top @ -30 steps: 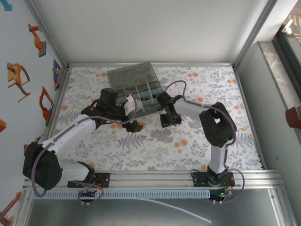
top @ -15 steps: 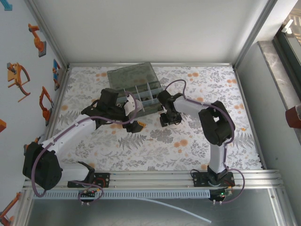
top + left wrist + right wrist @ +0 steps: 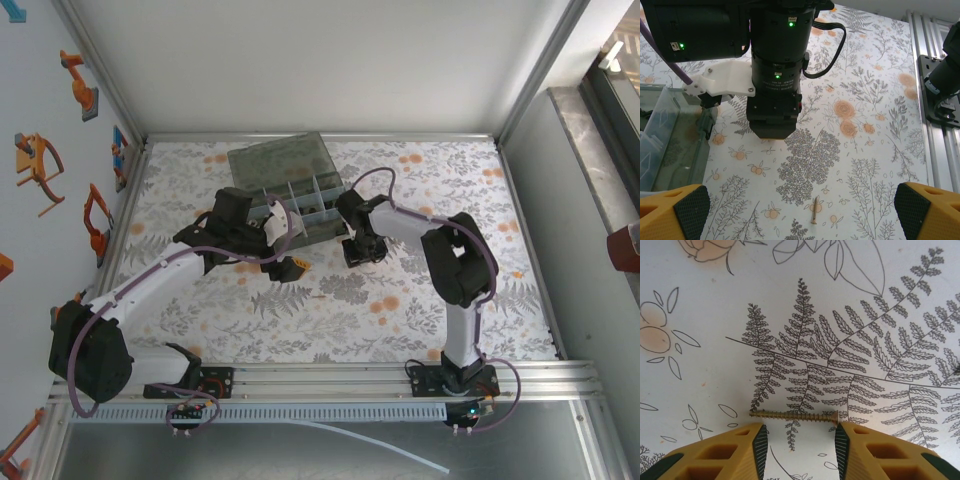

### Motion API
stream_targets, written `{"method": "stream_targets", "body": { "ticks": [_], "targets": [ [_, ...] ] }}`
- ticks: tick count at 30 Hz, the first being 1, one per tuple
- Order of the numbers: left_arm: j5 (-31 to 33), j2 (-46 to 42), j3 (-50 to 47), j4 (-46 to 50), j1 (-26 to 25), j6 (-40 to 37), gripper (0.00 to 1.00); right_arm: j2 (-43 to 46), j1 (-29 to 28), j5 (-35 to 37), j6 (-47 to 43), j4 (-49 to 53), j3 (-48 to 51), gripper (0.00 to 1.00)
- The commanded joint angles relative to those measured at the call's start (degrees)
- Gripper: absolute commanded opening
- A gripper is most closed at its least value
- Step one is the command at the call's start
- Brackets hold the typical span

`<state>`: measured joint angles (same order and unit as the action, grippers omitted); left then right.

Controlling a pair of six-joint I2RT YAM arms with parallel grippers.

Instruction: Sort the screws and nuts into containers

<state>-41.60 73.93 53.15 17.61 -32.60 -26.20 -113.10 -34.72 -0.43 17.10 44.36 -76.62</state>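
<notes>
Shift: we saw the right gripper (image 3: 800, 436) nearer the smoky-grey plastic box (image 3: 280, 162).
Right jaws: stood parted, flanking brass threaded screw (image 3: 792, 415).
Left gripper (image 3: 800, 210): released.

Box (image 3: 290, 185) sits far-centre on table (image 3: 330, 310), lid behind the compartments. Left gripper (image 3: 293, 265) is just before the box's near side, right gripper (image 3: 362, 250) just beside its right end. Screw (image 3: 794, 415) lies crosswise on the table, right ahead of the right fingertips (image 3: 759, 442). Second screw (image 3: 815, 210) lies on the table ahead of and below the left fingers (image 3: 685, 207), well apart from the right gripper.
</notes>
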Motion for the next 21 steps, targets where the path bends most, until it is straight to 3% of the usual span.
{"method": "stream_targets", "body": {
  "ticks": [1,7,15,21],
  "targets": [
    [-1.2,0.3,1.2,0.6,-0.3,-0.6,0.97,-2.0,0.2,-0.6,-0.9,-2.0,-1.2,0.38],
    [-1.3,0.4,1.3,0.6,-0.4,-0.5,0.97,-0.8,0.2,0.1,-1.2,-1.1,-1.8,0.37],
    [-1.2,0.3,1.3,0.8,-0.4,-0.5,0.97,-3.9,0.4,1.4,-2.2,0.1,-4.5,0.57],
    [-1.1,0.3,1.3,1.0,-0.4,-0.7,0.97,-5.5,0.4,0.3,-2.1,1.4,-6.4,0.54]
  ]
}}
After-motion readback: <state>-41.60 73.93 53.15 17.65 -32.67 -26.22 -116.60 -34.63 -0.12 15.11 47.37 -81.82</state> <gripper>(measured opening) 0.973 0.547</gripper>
